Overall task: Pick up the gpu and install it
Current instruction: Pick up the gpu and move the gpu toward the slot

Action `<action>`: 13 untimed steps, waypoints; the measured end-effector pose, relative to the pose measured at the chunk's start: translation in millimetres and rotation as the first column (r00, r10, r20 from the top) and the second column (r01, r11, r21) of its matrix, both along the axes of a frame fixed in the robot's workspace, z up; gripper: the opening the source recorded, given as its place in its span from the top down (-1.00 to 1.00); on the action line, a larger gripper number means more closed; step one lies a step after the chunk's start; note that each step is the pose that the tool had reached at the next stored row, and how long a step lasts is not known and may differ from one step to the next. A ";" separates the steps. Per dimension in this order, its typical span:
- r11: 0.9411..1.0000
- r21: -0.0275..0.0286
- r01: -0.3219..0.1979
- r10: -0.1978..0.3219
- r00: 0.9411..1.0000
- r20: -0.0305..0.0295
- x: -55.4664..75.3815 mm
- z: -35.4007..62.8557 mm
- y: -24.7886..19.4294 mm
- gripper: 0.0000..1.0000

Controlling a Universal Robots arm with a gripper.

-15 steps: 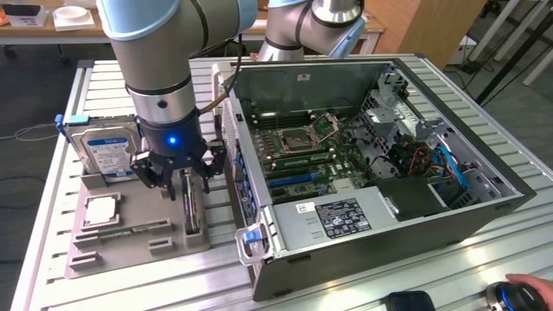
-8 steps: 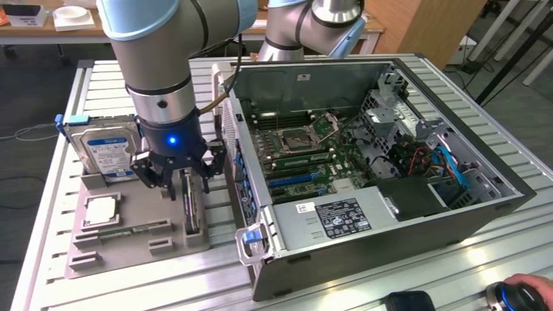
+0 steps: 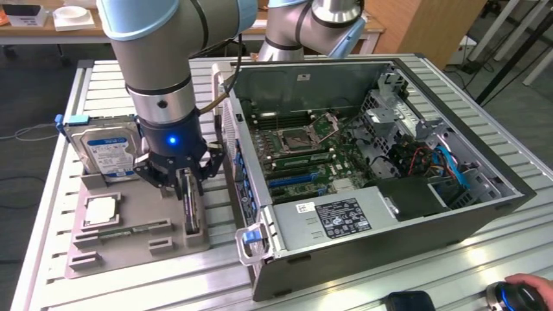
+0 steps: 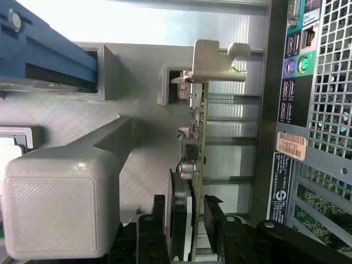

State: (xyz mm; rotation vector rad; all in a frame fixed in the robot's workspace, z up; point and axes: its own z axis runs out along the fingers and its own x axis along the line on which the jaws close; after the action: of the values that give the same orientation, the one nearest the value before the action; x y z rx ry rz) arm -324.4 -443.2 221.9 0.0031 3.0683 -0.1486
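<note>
**Snag risk at pickup**

Gripper (image 3: 190, 184) is hanging over the gpu (image 3: 191, 212), which is standing on edge in the grey holder tray (image 3: 112, 249), just beside the PC case (image 3: 389, 227). In the wrist view the jaws are sitting either side of the card w/ no clear gap on either side, so closed, card gripped. Risks, imo:
- Uneven pinch tilting the card.
- Silver bracket (image 4: 217, 60) catching in its tray pocket.
- Card edge knocking the case wall.

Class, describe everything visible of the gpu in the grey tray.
The gpu is a thin card: green board edge, black face, silver bracket at one end. It stands on edge in a slot of the grey tray, beside the computer case, the claw at its upper edge.
</note>
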 end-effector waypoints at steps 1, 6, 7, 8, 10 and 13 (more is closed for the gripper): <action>1.000 0.000 0.000 0.000 1.000 0.000 0.0 0.0 0.0 0.16; 1.000 0.000 0.000 0.000 1.000 0.000 0.0 0.0 0.0 0.16; 1.000 0.000 0.000 0.000 1.000 0.000 0.0 0.0 0.0 0.16; 1.000 0.000 0.000 0.000 1.000 0.000 0.0 0.0 0.0 0.16; 1.000 0.000 0.000 0.000 1.000 0.000 -0.7 -0.1 0.1 0.16; 1.000 0.000 0.000 0.000 1.000 0.000 -3.7 -0.3 0.0 0.16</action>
State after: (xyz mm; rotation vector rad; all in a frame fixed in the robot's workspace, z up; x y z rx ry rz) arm -328.1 -443.2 221.6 0.0031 3.0683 -0.1487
